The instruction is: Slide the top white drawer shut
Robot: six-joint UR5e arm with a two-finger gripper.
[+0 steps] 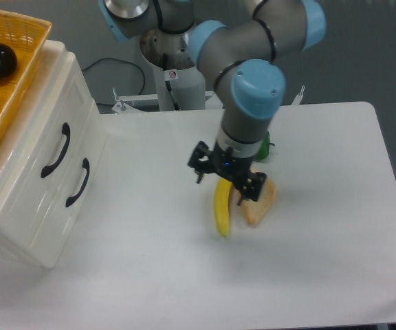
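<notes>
Where shut, top white drawer

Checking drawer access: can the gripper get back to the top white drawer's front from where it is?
Probably yes. The gripper hangs above the banana, well away from the top white drawer, and only bare table lies between them.

A robotics lab or test cell: a grey-and-blue robot arm stands on a metal pedestal bolted behind a plain white table, with a black cable trailing along the floor against a bare grey backdrop. The props look staged: a banana, a slice of bread, a green pepper, a small white plastic drawer cabinet and a yellow wicker basket
</notes>
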